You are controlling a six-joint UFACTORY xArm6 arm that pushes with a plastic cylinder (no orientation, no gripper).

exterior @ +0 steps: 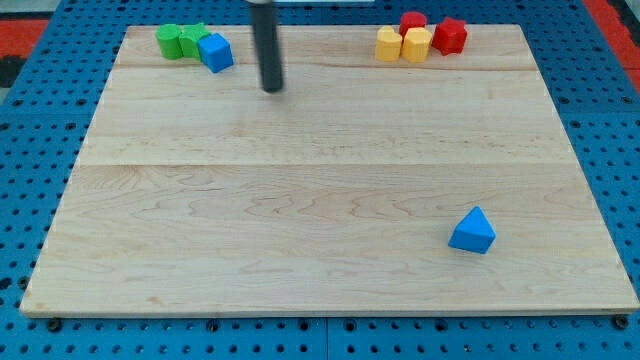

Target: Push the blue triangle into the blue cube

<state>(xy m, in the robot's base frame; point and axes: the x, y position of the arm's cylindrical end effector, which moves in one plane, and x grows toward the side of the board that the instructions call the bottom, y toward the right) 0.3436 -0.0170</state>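
Observation:
The blue triangle (472,231) lies on the wooden board at the view's lower right. The blue cube (215,52) sits at the view's top left, touching the nearer of two green blocks (178,41) on its left. My tip (272,88) is at the end of the dark rod near the view's top, a little to the right of the blue cube and apart from it. The tip is far from the blue triangle, up and to its left.
Two yellow blocks (402,44) and two red blocks (436,30) cluster at the view's top right. The wooden board (320,180) rests on a blue perforated table.

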